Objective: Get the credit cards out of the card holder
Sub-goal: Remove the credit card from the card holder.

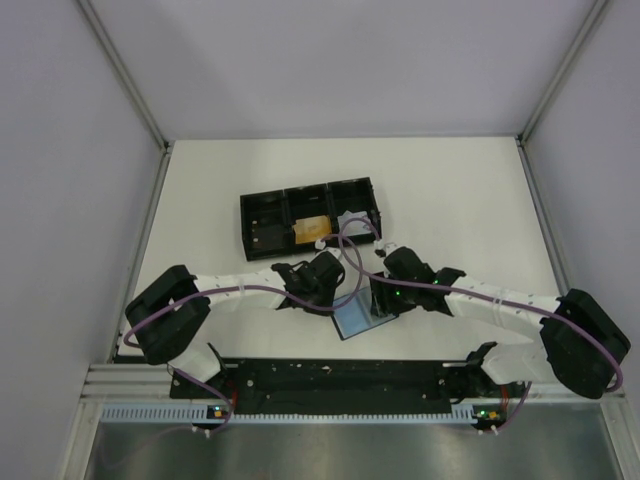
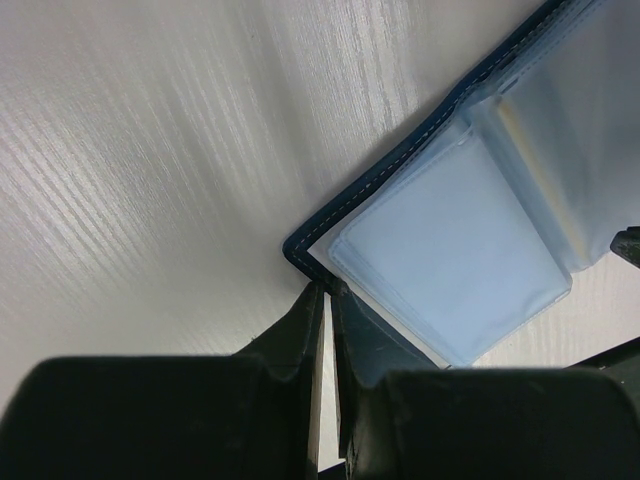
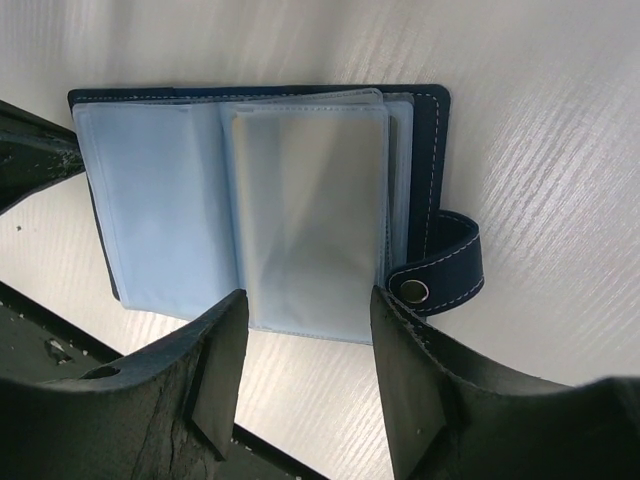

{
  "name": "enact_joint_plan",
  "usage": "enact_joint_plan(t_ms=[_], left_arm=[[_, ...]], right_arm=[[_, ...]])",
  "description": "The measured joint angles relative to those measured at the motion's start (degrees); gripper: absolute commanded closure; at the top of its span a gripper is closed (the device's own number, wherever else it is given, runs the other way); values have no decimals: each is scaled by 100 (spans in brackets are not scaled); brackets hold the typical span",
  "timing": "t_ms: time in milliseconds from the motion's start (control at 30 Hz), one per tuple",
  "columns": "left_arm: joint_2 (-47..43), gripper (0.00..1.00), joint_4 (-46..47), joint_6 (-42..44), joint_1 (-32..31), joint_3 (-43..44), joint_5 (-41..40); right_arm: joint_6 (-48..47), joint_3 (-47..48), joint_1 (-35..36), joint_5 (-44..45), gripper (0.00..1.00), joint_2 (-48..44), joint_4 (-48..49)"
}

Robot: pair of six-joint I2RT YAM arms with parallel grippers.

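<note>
Down near the front of the worktop, the card holder is lying spread open between the two arms, its dark-blue cover facing down and its paler inside facing up. Clear plastic sleeves are fanning out from its middle, and the snap tab is curling off one short edge, unfastened.

The right pincer is hanging just over the holder with its jaws standing partly open and gripping nothing. One finger is sitting on either side of the uppermost sleeve's free edge. Whether the tips are touching the plastic is not showing clearly.

The left pincer is sitting at the opposite corner of the holder with its jaws drawn almost together, only a thin slit showing between them. The tips are meeting the stitched corner of the cover, and one finger is overlapping the holder's edge. I cannot tell whether any of the cover is actually being pinched.

Behind the holder, well apart from it, a black tray with three compartments is resting on the worktop. An orange-tan card is lying flat in its middle compartment.
</note>
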Motion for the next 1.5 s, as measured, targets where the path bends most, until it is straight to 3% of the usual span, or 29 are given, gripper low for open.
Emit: enact_joint_plan(t_ms=[400,567,767,1000,1367,1500], left_arm=[[15,90,39,0,-2,0,44],[15,90,39,0,0,0,46],[15,90,37,0,0,0,46],[15,90,37,0,0,0,44],[15,90,42,-2,-2,0,46],[15,89,42,-17,-2,0,44]], right_arm=[[-9,74,48,238,49,31,-260],[-26,114,48,234,56,142,-251],[-28,114,46,186,73,166,-254],[-26,114,46,-87,78,37,-212],[131,111,48,-1008,80,-170,343],[232,111,48,-1399,73,-291,682]])
